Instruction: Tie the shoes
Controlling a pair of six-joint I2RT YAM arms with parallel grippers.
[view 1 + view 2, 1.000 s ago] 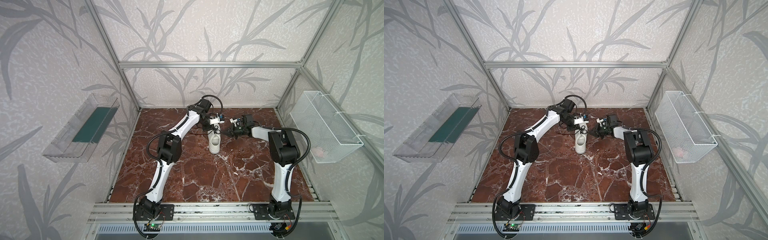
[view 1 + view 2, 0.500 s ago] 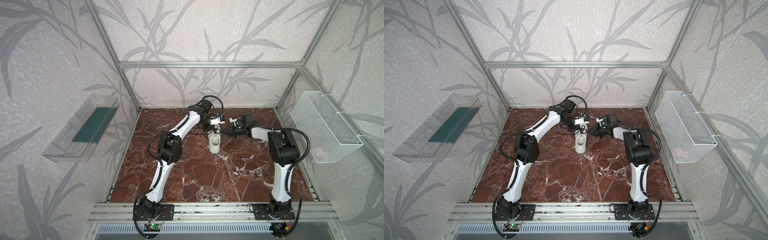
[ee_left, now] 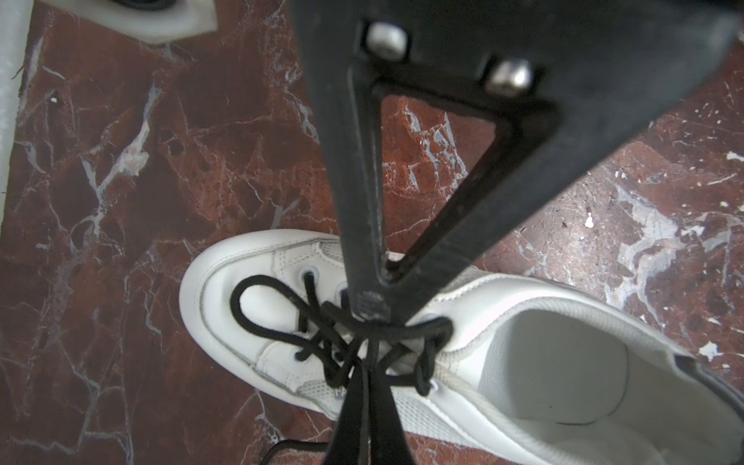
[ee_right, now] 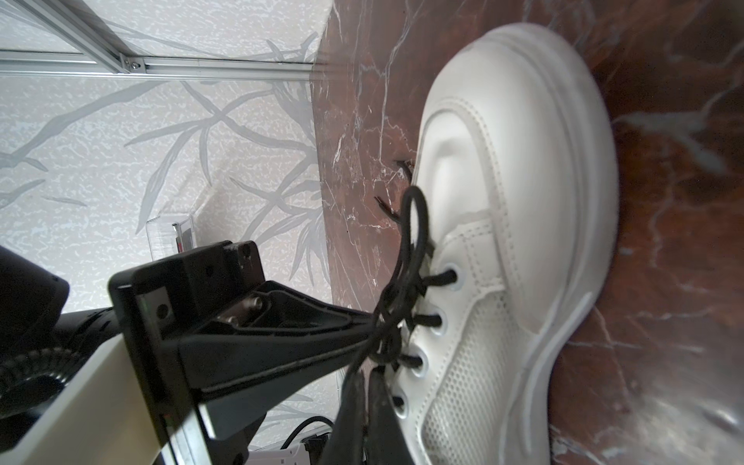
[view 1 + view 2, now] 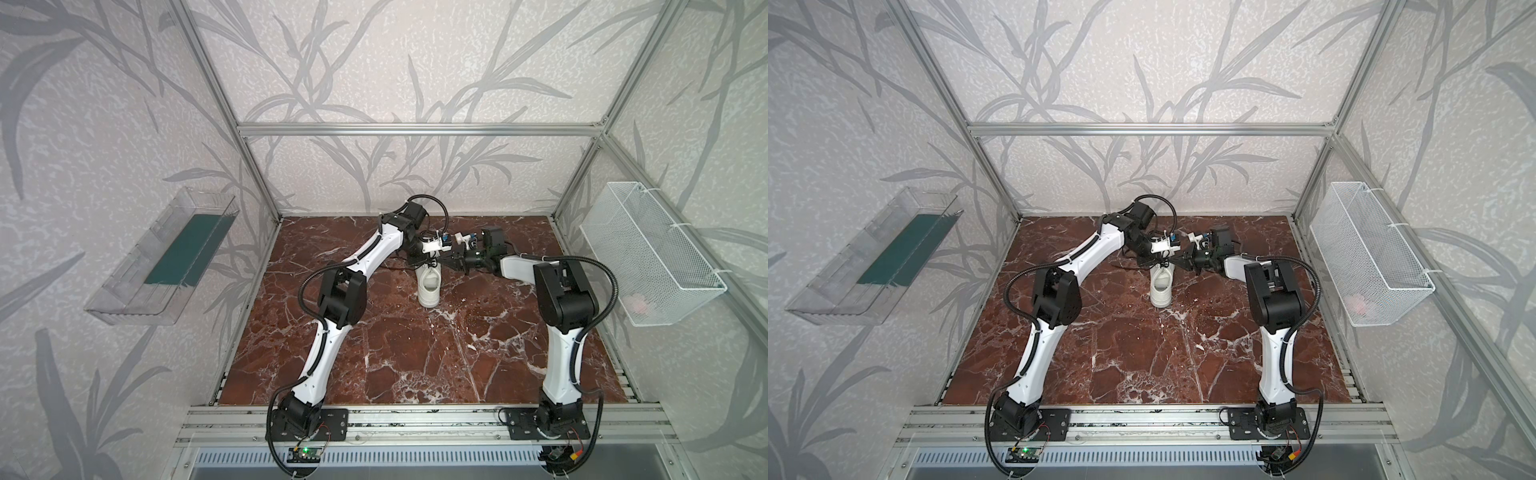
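Against the left wall, a clear plastic tray with a green base [image 5: 166, 257] hangs apart from the work. Toward the back of the red-brown marble table [image 5: 415, 365], the left gripper [image 3: 372, 310] has its black fingers pressed together on the thin black laces [image 3: 322, 334] at the knot. Just below it in both top views stands the white low-top sneaker with a white sole [image 5: 430, 286], toe toward the back wall. From the right, the right gripper [image 4: 364, 378] meets the same crossing, its fingers likewise closed on a lace strand. On the right wall hangs a white wire mesh basket [image 5: 648, 257].
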